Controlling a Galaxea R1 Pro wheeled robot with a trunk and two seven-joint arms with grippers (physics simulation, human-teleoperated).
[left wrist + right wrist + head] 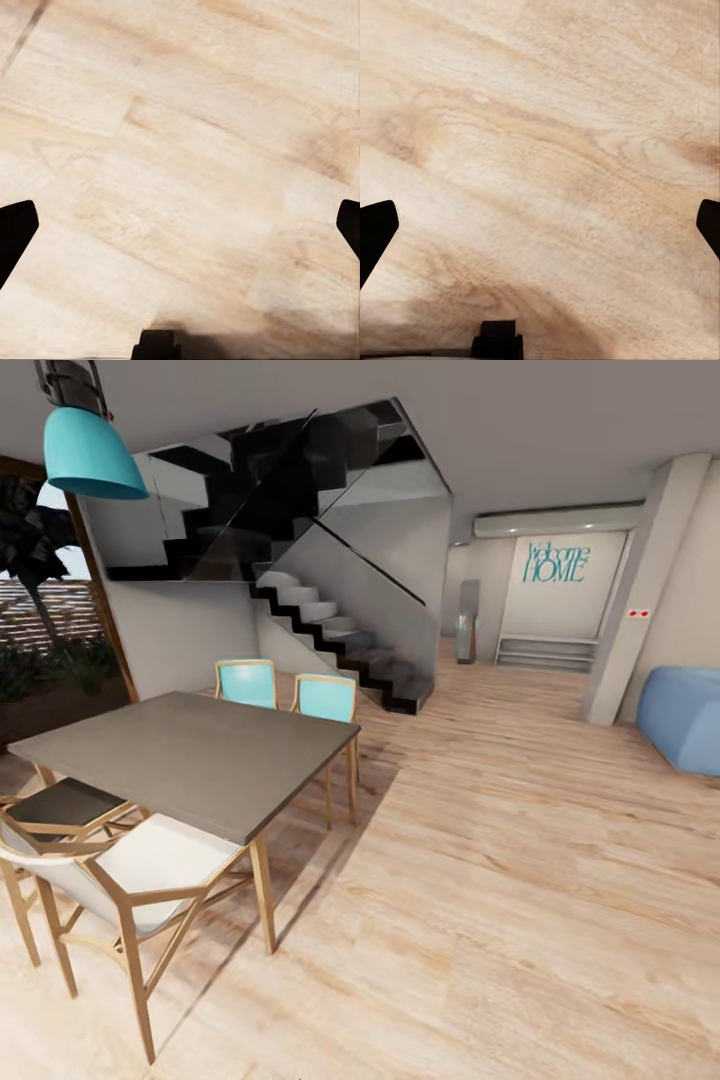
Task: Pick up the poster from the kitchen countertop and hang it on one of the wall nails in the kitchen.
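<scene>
poster: its place cannot be told from these views
left pincer (180,225): fingers spread wide, nothing between them, pale wooden floor (195,150) beneath
right pincer (540,225): spread wide too, over the same floor
room: grey dining table (190,755), turquoise chairs (325,698), dark staircase (340,630)

My left gripper (180,225) shows two black, blunt-tipped fingers (15,229) and a dark block between them. My right gripper (540,225) looks identical
</scene>
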